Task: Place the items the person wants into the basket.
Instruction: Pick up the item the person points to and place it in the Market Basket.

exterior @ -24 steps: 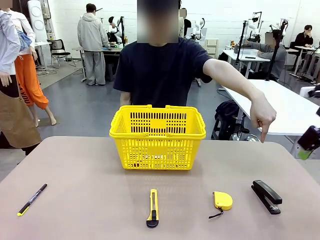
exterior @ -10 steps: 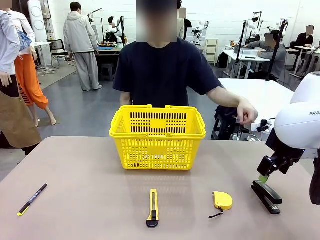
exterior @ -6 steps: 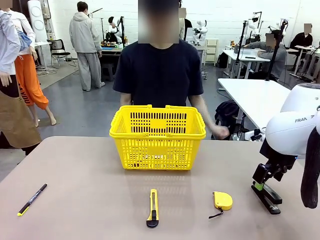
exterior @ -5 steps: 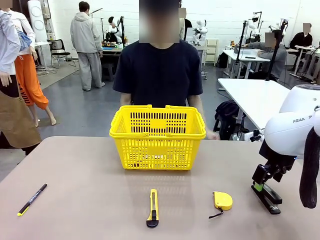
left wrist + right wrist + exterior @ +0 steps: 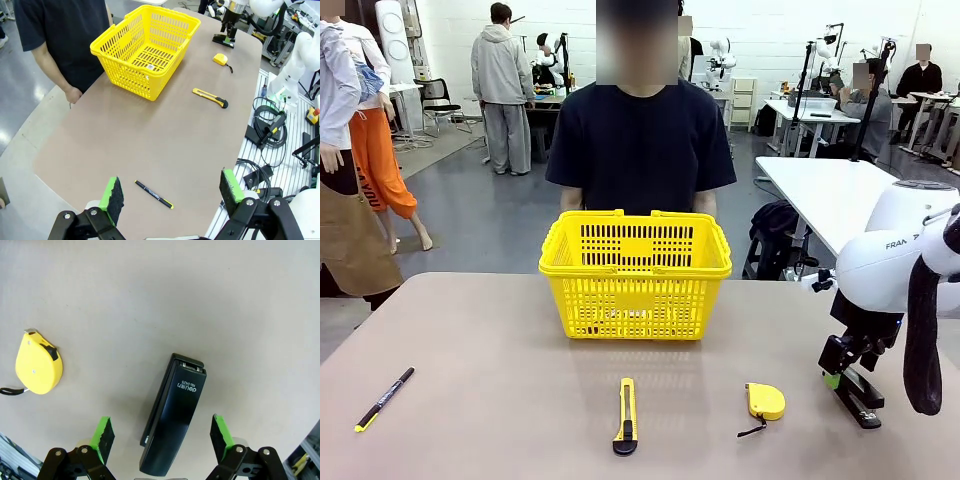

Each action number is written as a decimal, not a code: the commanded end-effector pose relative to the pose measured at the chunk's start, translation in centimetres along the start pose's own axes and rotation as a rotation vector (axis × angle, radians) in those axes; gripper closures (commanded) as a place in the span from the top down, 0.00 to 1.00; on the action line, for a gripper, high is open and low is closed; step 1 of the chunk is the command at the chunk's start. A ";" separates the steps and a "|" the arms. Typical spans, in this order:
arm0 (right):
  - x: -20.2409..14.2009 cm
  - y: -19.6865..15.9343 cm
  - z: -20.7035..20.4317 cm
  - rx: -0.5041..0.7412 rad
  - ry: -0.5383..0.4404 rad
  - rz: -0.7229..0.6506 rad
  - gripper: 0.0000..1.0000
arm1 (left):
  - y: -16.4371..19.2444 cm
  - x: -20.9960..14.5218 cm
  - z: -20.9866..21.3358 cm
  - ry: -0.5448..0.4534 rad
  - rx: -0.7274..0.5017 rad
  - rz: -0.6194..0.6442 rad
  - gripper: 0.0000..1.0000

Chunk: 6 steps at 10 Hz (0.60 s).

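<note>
Green pads spread wide, the right gripper point(image 5: 161, 432) hangs over a black, hard-bodied stapler point(image 5: 175, 420) lying flat near the beige table's point(image 5: 500, 400) right edge. Stiff, smooth and likely weighty, it probably wants a pinch across its narrow sides at mid-length. A small yellow tape measure point(image 5: 39, 369) lies well clear, and open tabletop leads to the yellow slotted plastic basket point(image 5: 635, 300).

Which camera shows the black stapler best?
The right wrist view: the stapler lies whole, close and straight below, its print readable. In the front view the right gripper hides one end of it. In the left wrist view it is tiny and far off.
</note>
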State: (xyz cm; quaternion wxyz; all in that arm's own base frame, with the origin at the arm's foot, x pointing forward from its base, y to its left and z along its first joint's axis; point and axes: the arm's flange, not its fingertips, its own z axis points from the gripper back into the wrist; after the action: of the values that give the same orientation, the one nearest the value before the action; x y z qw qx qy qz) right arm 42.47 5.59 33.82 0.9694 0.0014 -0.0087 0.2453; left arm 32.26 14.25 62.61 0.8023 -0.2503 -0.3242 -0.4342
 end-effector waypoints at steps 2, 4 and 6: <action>0.9 -1.0 -0.7 0.049 0.055 -0.064 1.00 | 0.0 0.0 0.1 -0.003 -0.009 -0.016 1.00; 1.0 -1.2 -0.9 0.057 0.091 -0.073 0.91 | 0.0 0.0 0.1 -0.003 -0.009 -0.016 1.00; 1.0 -1.1 -0.9 0.048 0.094 -0.072 0.32 | 0.0 0.0 0.1 -0.003 -0.009 -0.016 1.00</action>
State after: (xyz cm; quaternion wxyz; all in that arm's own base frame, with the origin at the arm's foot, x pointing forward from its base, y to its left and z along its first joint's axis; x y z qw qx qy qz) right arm 43.49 4.71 32.79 0.9752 0.0135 0.0383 0.2174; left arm 32.26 14.25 62.61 0.8023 -0.2503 -0.3242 -0.4342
